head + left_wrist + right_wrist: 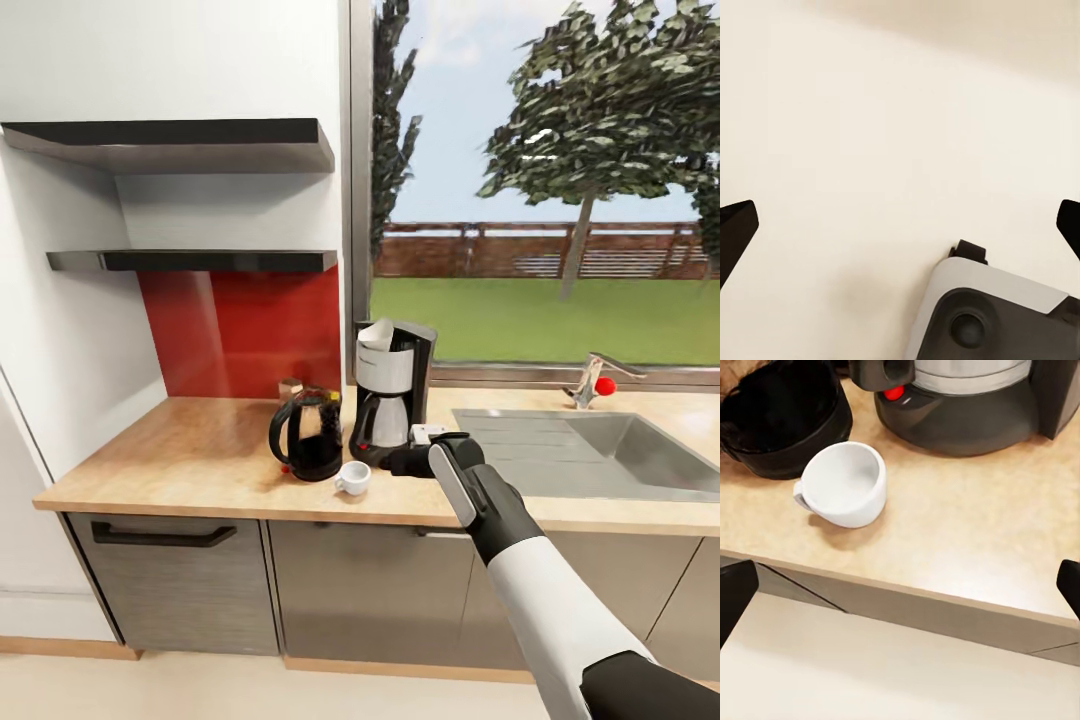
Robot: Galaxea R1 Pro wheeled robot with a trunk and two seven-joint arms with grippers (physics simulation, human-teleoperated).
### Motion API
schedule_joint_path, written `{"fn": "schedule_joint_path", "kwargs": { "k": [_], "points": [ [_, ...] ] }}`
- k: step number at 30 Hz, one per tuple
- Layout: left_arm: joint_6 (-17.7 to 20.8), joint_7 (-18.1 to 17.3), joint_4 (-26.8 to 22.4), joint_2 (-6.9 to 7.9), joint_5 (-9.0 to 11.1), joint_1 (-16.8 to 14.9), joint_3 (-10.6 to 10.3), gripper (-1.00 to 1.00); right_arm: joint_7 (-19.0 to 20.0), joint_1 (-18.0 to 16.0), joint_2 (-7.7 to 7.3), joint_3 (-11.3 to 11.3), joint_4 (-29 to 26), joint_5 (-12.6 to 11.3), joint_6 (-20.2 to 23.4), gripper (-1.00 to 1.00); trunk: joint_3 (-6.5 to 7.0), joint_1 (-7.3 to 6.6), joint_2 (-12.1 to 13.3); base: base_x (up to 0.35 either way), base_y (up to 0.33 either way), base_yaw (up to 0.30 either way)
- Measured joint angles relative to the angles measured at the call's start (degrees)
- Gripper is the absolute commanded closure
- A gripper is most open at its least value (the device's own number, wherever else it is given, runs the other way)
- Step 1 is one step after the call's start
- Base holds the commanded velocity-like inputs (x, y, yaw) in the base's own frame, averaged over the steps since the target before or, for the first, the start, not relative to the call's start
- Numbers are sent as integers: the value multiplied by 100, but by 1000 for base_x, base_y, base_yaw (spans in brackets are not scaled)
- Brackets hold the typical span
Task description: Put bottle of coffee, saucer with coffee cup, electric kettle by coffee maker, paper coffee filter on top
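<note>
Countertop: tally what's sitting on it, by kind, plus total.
Coffee maker: 1
Paper coffee filter, on top of the coffee maker: 1
Electric kettle: 1
Coffee cup, lying tilted on the bare countertop: 1
Small tan container, behind the kettle: 1
Total: 5

Behind the right claw and off to its right, a tall window lets in bright daylight over a lawn, a fence and trees. A steel sink with a tap lies just right of the claw. Well to its left, a red splashback meets white walls, with an upper black board high above. Dark grey cabinets stand below the claw, over a pale floor. The left wrist view's cream surface is probably that floor.
</note>
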Motion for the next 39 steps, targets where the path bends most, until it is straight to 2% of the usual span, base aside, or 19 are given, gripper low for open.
{"fn": "schedule_joint_path", "kwargs": {
  "k": [11,15,29,39],
  "points": [
    [0,0,1,-1,0,-1,0,-100,8,1,-10,-15,11,-5,1,-100,-14,-2,0,221,56,-48],
    [0,0,0,-1,0,1,0,-100,9,1,-9,-14,17,-6,0,-100,-23,0,0,48,53,-36],
    [1,1,2,-1,0,3,0,-100,12,10,-19,-18,102,-5,0,-100,-42,-1,0,52,266,-44],
    [6,0,0,-1,0,1,0,-100,12,9,-18,-20,141,-6,0,-100,-52,0,0,46,44,-16]
  ]
}}
